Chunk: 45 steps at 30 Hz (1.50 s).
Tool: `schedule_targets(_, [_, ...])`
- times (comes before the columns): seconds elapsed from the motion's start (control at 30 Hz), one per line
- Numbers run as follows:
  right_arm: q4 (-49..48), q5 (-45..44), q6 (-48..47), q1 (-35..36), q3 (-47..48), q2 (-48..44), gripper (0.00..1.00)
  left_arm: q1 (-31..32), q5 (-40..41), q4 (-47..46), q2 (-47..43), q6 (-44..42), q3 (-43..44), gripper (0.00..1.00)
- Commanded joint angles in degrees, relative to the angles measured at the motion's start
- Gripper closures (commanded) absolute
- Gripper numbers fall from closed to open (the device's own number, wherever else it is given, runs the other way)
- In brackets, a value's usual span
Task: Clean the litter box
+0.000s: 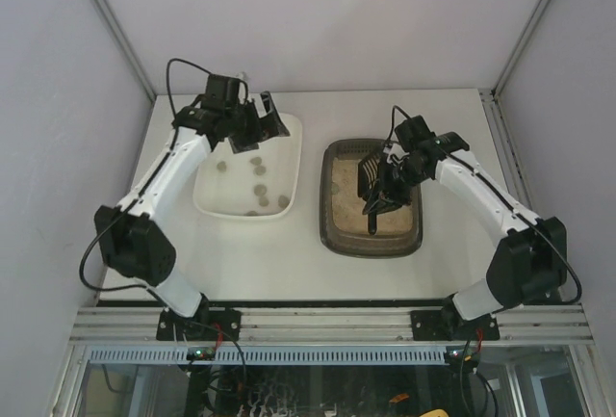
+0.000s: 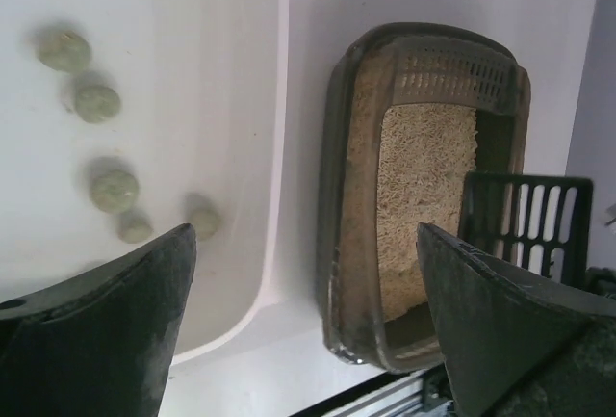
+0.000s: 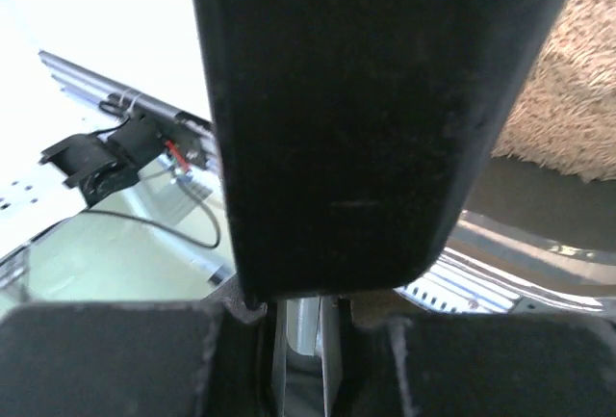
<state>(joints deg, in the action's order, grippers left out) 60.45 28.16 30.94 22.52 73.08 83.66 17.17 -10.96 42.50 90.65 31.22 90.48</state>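
Observation:
The dark grey-brown litter box (image 1: 333, 234) lies right of centre with beige litter (image 1: 401, 213) inside. My right gripper (image 1: 387, 182) is shut on the handle of a black slotted scoop (image 1: 370, 178) and holds it over the box. In the right wrist view the scoop handle (image 3: 366, 99) fills the frame above my right gripper (image 3: 308, 313), with litter (image 3: 577, 99) behind. My left gripper (image 1: 258, 120) is open and empty above the far end of the white tray (image 1: 207, 207). The left wrist view shows the open left gripper (image 2: 306, 244), the litter box (image 2: 337, 195) and the scoop (image 2: 525, 224).
The white tray (image 2: 260, 147) holds several grey-green clumps (image 2: 96, 102), which also show in the top view (image 1: 256, 169). A narrow strip of table separates the tray from the box. An aluminium rail (image 1: 327, 323) runs along the near edge. Walls close in the table.

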Motion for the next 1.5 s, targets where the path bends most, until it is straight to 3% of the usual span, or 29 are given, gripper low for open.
schedule_targets(0.0, [4.6, 11.7, -0.8, -2.6, 1.1, 4.7, 1.0, 3.1, -0.4, -2.7, 6.9, 11.9, 4.0, 0.0])
schedule_targets(0.13, [4.7, 12.2, -2.1, -5.4, 1.8, 9.1, 1.0, 5.9, 1.9, -2.1, 10.9, 15.1, 5.5, 0.0])
schedule_targets(0.4, [6.6, 7.8, -4.6, -5.3, 9.7, 19.9, 1.0, 6.3, -3.3, -7.0, 16.1, 20.9, 3.6, 0.0])
schedule_targets(0.6, [6.9, 9.4, -5.1, -5.0, 13.6, 25.6, 1.0, 6.8, -4.4, -8.5, 18.4, 22.7, 3.8, 0.0])
schedule_targets(1.47, [-0.3, 18.8, -4.3, -0.6, 14.6, 32.9, 1.0, 10.2, -6.6, -14.9, 18.7, 25.2, -4.0, 0.02])
